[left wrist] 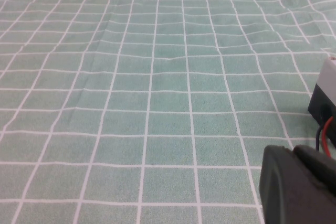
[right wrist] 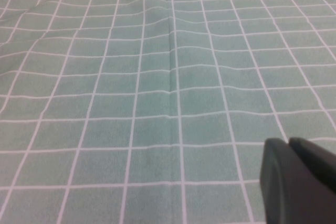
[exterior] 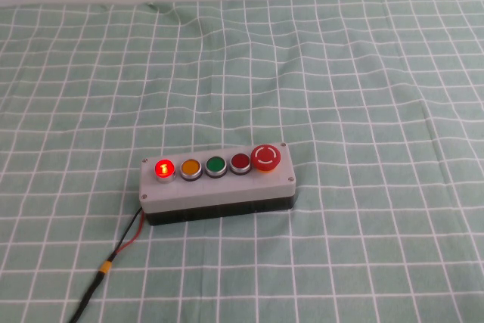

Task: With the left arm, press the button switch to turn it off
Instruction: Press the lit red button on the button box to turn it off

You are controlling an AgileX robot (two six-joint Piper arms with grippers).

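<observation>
Resting on the worktop's wrinkled green white-gridded cloth [exterior: 340, 73]: rectangular grey plastic switch box [exterior: 218, 187], black base. Row of round buttons on top, glowing red button [exterior: 164, 169] at the box's left end. Red and black wires [exterior: 125, 243] trail from that end. Left end effector [left wrist: 293, 153], black fingers pressed together, near the wired end; right end effector [right wrist: 289, 145], likewise closed, over bare cloth.

Green white-checked cloth [exterior: 340, 73], grey box [exterior: 219, 187]

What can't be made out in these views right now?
High view: both arms out of frame; cable cut off at the bottom edge.
Left wrist view: left gripper, shut, near the button box, which the edge cuts; buttons unseen.
Right wrist view: right gripper, shut, over tablecloth; box unseen.
</observation>
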